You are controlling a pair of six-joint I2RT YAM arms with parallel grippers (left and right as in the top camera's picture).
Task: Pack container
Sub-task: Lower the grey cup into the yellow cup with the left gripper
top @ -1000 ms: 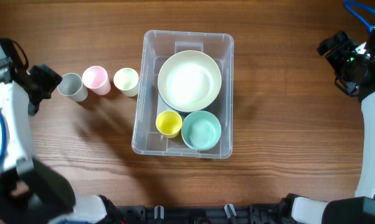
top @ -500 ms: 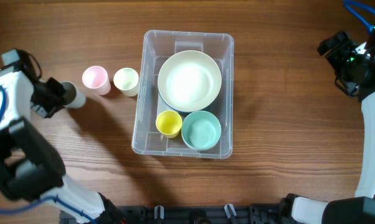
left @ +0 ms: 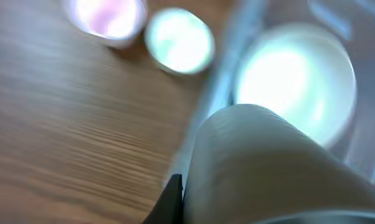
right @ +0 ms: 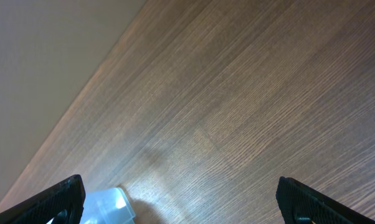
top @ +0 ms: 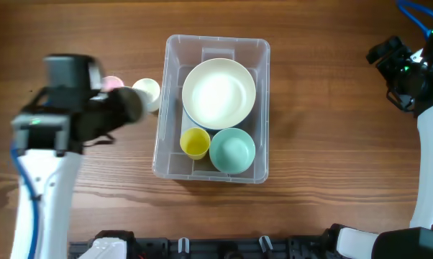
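Left gripper [top: 127, 108] clasps grey cup [left: 268, 168]; right gripper [right: 181, 183] has fingers spread wide

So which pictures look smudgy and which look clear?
Left wrist view: smeared all over; the pink cup, pale cup and white bowl are soft blobs, the grey cup near the lens fuzzy too. Overhead view: only the left arm is blurred, the bin looks sharp. Right wrist view: crisp wood grain on the table.
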